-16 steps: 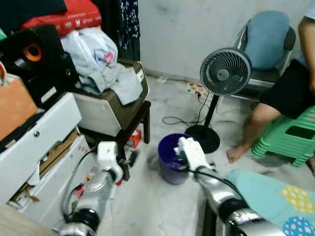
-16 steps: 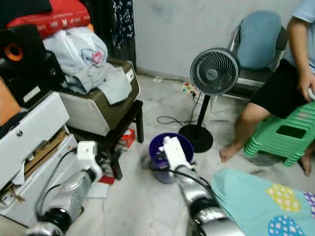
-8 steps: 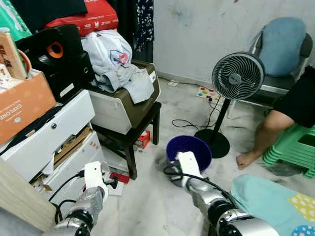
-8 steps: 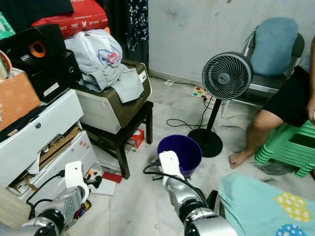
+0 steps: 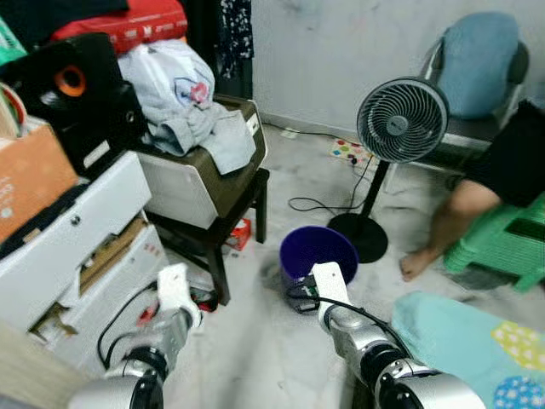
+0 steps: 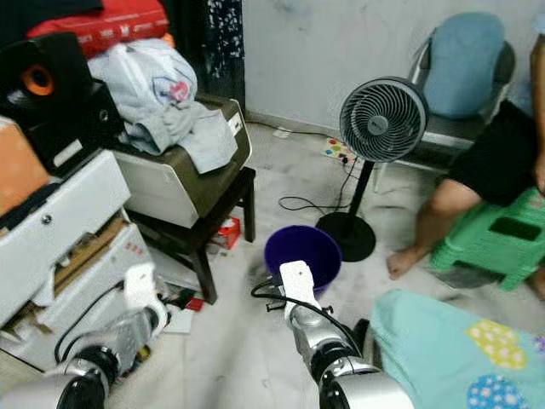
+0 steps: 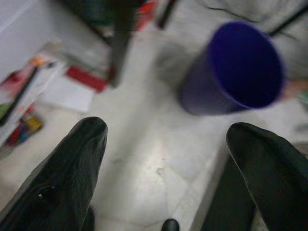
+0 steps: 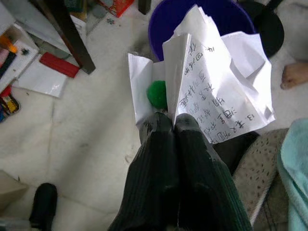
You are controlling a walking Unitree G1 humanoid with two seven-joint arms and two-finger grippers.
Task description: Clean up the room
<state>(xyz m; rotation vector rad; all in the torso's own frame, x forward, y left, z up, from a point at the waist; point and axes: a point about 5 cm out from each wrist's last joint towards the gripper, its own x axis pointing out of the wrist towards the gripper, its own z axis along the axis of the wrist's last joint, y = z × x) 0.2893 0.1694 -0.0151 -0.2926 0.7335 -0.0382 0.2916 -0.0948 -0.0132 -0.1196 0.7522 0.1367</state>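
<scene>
In my right wrist view, the right gripper (image 8: 169, 124) has its black fingers pressed together on a crumpled sheet of handwritten paper (image 8: 211, 96), with a small green thing (image 8: 157, 94) tucked in its folds. The paper hangs just above the near rim of the purple bin (image 5: 318, 253), which stands on the pale floor at centre frame in my head view, near the base of the standing fan (image 5: 400, 122). My left gripper (image 7: 168, 159) is spread wide and holds nothing, low over the floor at lower left. A person's leg (image 5: 443, 226) is at the right edge beside green stools (image 5: 502, 243).
</scene>
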